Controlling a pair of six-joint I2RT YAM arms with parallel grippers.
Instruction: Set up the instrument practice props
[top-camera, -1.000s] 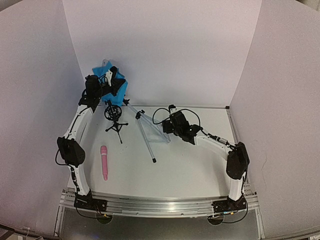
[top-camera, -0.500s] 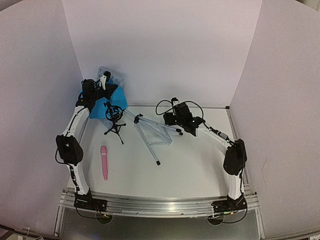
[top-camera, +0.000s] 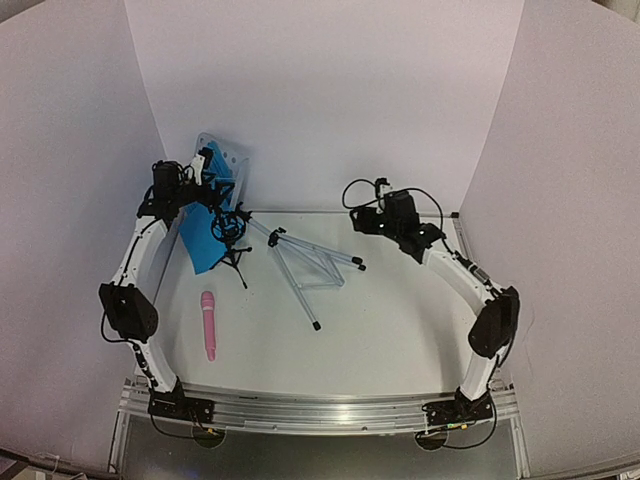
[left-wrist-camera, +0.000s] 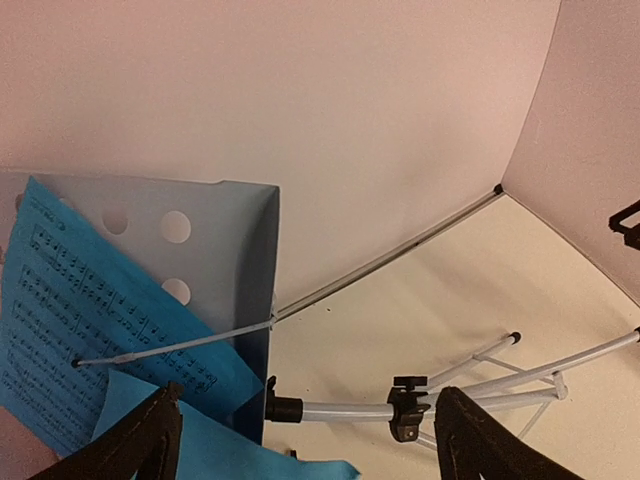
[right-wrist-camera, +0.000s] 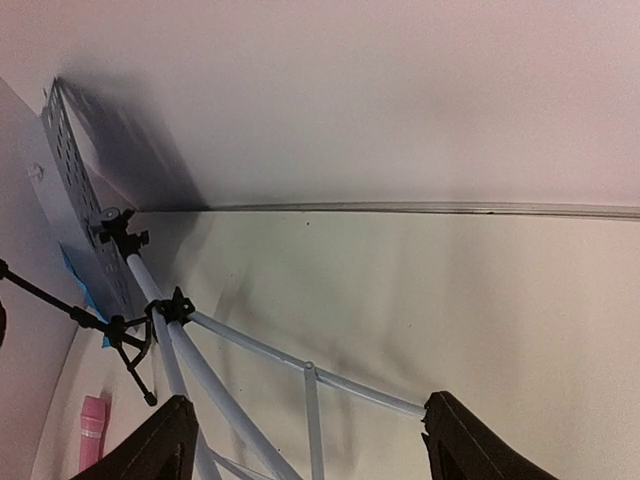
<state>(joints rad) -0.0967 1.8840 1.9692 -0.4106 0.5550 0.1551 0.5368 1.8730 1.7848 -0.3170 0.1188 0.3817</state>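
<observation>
At upper left of the top view, my left arm rises from its elbow toward the pale-blue desk (top-camera: 222, 160). My left gripper (left-wrist-camera: 308, 400) is just beside it, its 2 fingers spread wide and holding nothing. Blue sheet music (top-camera: 200, 240) hangs down the desk's front. My right arm is stretched out, wrist near the rear wall, and my right gripper (right-wrist-camera: 307, 402) is spread too, apart from the silver legs (top-camera: 310, 265). At lower left lies the pink microphone (top-camera: 208, 325), near the black mic mount (top-camera: 232, 240).

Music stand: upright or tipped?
Tipped: its tripod legs lie flat along the table, and the perforated desk sits by the back wall.
</observation>
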